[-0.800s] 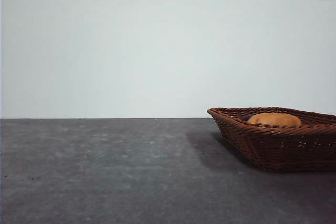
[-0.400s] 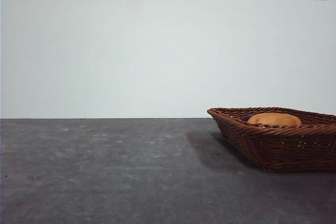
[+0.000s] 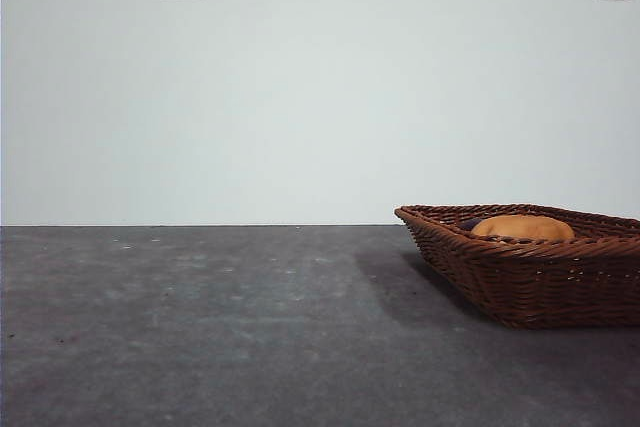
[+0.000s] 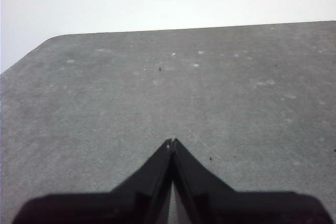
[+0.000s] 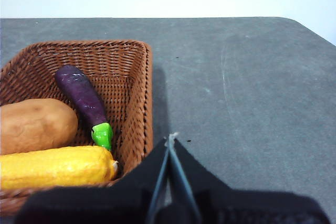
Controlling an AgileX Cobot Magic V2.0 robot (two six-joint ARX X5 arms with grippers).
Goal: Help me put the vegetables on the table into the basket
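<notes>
- Your right gripper is empty, with its two black jaws pressed together to a single tip, and it hangs above bare table just beside the basket.
- From that gripper, the basket's nearest wicker wall sits right next to the jaw tips; all three vegetables lie inside it.
- The yellow vegetable is the closest of the three to your right gripper, lying lengthwise along the near wall.
- The eggplant lies slanted, its green stem end toward the gripper and almost touching the yellow vegetable; its purple body runs away toward the far rim.
- The potato lies on the far side of the eggplant from the gripper, close against the yellow vegetable; whether they touch, you cannot tell.
- Your left gripper is likewise closed to a point and carries nothing; only grey speckled table surface lies ahead of it, well apart from the basket.
- In the front view only the potato's top and a sliver of purple show over the basket rim.
</notes>
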